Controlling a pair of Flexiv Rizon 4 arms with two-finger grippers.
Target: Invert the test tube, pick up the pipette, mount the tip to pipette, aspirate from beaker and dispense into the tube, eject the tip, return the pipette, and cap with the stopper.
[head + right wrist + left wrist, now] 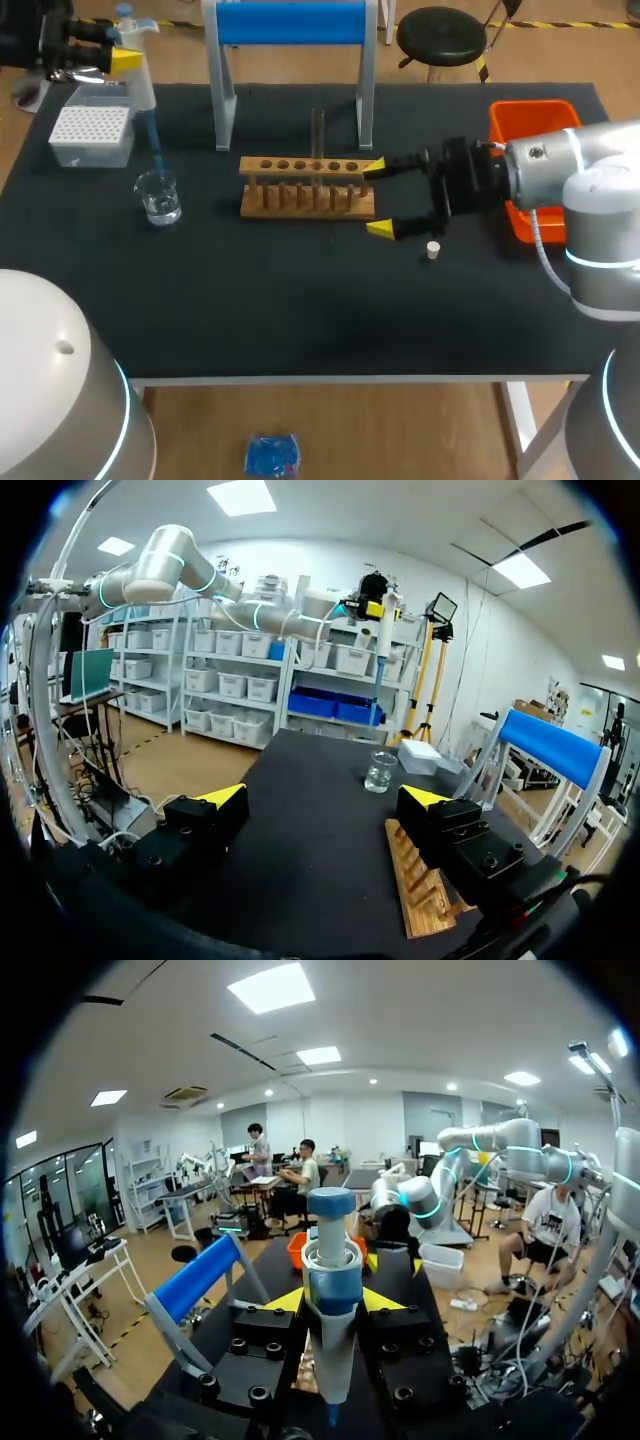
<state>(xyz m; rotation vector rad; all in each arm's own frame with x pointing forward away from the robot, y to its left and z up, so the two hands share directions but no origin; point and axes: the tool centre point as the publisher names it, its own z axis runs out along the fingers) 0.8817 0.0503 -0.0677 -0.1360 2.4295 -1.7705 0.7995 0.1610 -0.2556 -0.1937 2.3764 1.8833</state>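
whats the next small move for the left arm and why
Probably lower the left pincer straight down so the blue tip on the pipette dips into the beaker: the tip is already mounted and appears to hang just above the rim, not in the water.

the left gripper (pixel 125 62), coming in at the far left corner, clamps the pipette (pixel 138 75), whose blue tip (pixel 154 138) hangs down beside the white tip box (pixel 92 135) and above the glass beaker (pixel 158 196). mid-table, in front of a blue-topped stand (pixel 290 25), a wooden rack (pixel 307 188) holds one test tube (pixel 318 130) upright. the right gripper (pixel 378 198) lies level at the rack's right end with its fingers spread wide, a small white stopper (pixel 433 250) just beside the nearer finger and an orange bin (pixel 530 125) behind the arm.
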